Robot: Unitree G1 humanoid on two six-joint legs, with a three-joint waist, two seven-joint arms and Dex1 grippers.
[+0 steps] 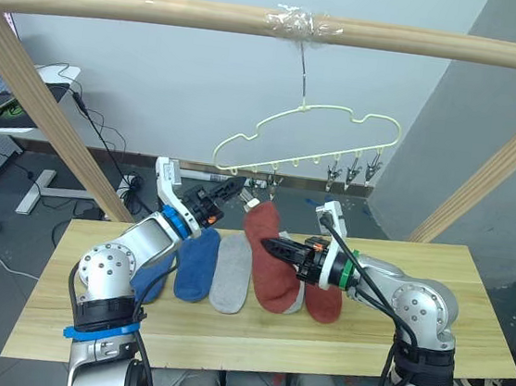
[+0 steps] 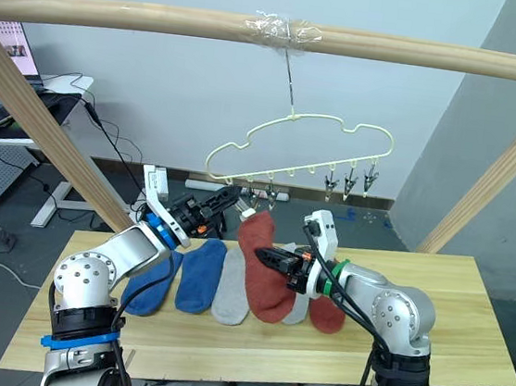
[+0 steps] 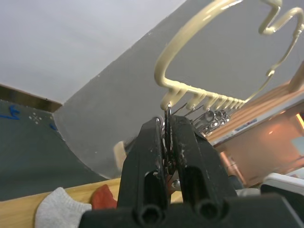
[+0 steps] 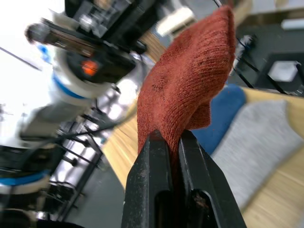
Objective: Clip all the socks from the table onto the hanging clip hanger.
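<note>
The pale yellow-green clip hanger (image 1: 312, 129) hangs from the rail, with grey clips (image 1: 353, 174) along its lower bar. My left gripper (image 1: 231, 188) is raised at the bar's left end, shut on a metal clip (image 3: 167, 137). My right gripper (image 1: 277, 246) is shut on a rust red sock (image 1: 266, 268), whose upper end is lifted toward that clip while its lower end hangs above the table (image 1: 469, 301). Two blue socks (image 1: 198, 263), a light grey sock (image 1: 229, 285), another grey one (image 1: 296, 302) and a second red sock (image 1: 324, 305) lie flat in a row.
A round wooden rail (image 1: 167, 10) spans the top, carried by slanted posts (image 1: 36, 93) at both sides. A desk with a laptop (image 1: 8, 95) and floor cables (image 1: 104, 152) lie behind on the left. Bare tabletop extends right of the socks.
</note>
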